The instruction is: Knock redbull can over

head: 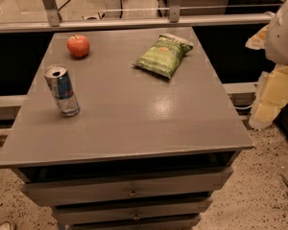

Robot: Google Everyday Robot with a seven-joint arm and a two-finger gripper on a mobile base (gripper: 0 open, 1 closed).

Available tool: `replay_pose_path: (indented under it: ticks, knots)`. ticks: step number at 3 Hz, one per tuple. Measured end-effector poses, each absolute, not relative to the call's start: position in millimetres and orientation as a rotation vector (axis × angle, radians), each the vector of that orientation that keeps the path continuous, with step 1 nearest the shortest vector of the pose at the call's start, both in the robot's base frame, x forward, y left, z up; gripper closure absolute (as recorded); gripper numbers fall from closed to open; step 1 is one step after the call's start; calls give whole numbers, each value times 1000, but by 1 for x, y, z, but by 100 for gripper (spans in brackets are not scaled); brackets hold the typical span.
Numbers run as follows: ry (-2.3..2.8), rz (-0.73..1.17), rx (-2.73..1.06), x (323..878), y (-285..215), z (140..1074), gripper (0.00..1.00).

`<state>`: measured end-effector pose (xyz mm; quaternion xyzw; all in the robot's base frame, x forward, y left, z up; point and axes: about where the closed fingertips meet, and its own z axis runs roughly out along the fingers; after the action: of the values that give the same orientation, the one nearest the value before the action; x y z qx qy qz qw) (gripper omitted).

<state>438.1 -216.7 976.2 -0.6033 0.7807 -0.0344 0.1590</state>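
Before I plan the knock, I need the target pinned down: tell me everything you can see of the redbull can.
The redbull can is slim and tall, shiny silver metal with a blue panel and a small red mark; its silver top shows a dark opening. It stands upright, not yet knocked over, near the left edge of the grey table, nearer the camera than the red apple and apart from it. Only the tabletop touches it. The gripper is in view, away from the can.

Glossy white rounded arm shell; gripper in view.
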Motion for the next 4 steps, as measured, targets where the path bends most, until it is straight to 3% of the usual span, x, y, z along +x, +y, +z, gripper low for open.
replay_pose_path:
  ticks: [2,3,4]
  knots:
    - [2186,-27,-1721,444,-199,972,0]
    - [2104,139,-1687,460,-156,956,0]
    - [1863,441,-1590,489,-50,956,0]
